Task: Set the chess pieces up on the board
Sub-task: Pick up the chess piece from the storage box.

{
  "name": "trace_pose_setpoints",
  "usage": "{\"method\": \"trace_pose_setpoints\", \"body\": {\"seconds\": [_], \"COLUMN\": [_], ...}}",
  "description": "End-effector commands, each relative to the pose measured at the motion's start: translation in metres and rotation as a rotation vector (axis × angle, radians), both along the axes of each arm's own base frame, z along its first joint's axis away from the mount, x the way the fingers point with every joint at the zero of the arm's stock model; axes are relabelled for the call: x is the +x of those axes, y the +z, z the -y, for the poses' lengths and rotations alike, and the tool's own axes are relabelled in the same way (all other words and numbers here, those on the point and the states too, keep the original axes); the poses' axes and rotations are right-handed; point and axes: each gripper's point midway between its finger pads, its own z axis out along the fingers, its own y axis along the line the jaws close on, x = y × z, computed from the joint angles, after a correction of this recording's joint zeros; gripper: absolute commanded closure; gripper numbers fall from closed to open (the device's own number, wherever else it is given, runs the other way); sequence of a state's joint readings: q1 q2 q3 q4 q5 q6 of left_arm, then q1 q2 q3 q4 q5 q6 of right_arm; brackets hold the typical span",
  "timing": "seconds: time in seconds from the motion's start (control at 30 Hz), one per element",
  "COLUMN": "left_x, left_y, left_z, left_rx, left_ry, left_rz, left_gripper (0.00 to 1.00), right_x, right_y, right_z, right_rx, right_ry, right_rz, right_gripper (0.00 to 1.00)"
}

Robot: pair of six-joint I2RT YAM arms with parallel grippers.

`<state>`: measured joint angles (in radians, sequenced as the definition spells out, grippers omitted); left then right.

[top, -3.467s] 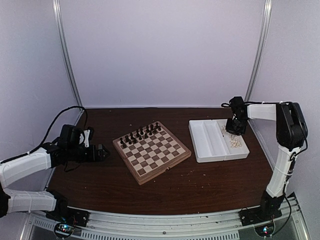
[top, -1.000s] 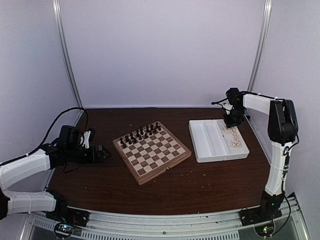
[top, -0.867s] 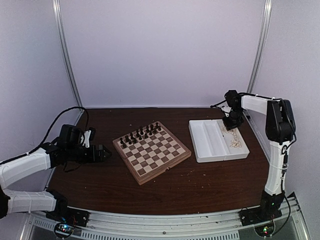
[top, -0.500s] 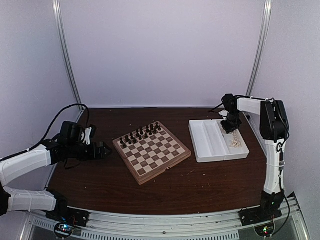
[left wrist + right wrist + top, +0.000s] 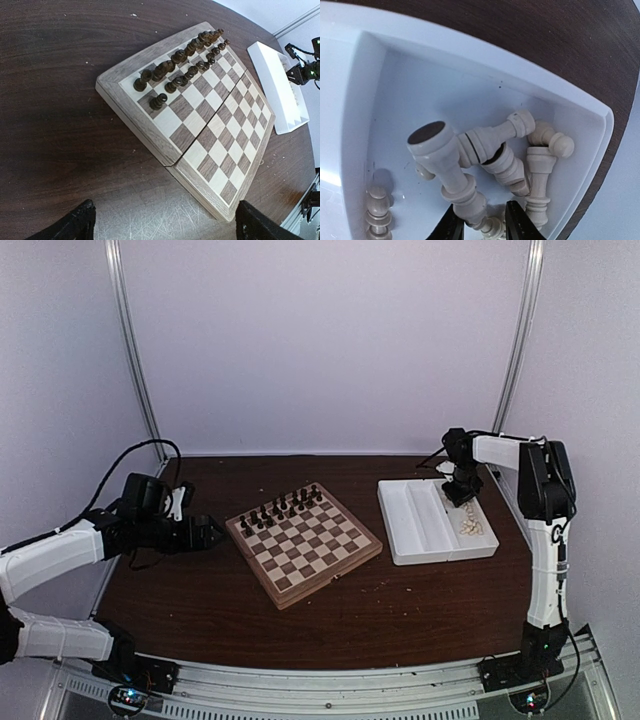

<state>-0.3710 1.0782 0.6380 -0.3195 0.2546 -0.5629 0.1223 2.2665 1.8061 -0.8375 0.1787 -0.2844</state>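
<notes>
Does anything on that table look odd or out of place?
The cream chess pieces lie toppled in a heap in the right compartment of the white tray, not on the board. Only dark pieces stand there, on its far rows.

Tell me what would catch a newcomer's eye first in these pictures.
The board, mid-table, carries dark figures along its far edge only, with its near half bare. At the right, cream chess pieces lie jumbled in the white tray, in its right-hand compartment, with the right gripper down among them, narrowed jaws straddling one. The left gripper hovers wide open left of the board.
</notes>
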Motion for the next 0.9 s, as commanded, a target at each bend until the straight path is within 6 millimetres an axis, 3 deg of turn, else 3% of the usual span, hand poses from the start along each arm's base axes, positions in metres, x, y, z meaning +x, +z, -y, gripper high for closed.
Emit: {"method": "trace_pose_setpoints", "body": {"seconds": [0.0, 0.13, 0.37, 0.6, 0.87], "left_x": [0.006, 0.007, 0.009, 0.012, 0.013], "left_y": [0.015, 0.019, 0.027, 0.034, 0.037], "left_z": [0.002, 0.002, 0.005, 0.007, 0.007], "left_rx": [-0.007, -0.006, -0.023, -0.033, -0.047], "left_ry": [-0.009, -0.011, -0.011, -0.006, 0.006], "left_rz": [0.018, 0.022, 0.015, 0.01, 0.007], "left_gripper": [0.02, 0.02, 0.02, 0.02, 0.02], "right_x": [-0.022, -0.024, -0.035, -0.039, -0.038], "right_y": [-0.006, -0.005, -0.015, -0.03, -0.023], "right_z": [0.011, 0.0, 0.009, 0.006, 0.001], "right_rx": [-0.053, 0.008, -0.047, -0.023, 0.096], "right_ry": [0.039, 0.075, 0.095, 0.108, 0.096], "right_rz": [-0.088, -0.096, -0.166, -0.215, -0.244], "right_gripper": [0.68, 0.65, 0.67, 0.73, 0.75]}}
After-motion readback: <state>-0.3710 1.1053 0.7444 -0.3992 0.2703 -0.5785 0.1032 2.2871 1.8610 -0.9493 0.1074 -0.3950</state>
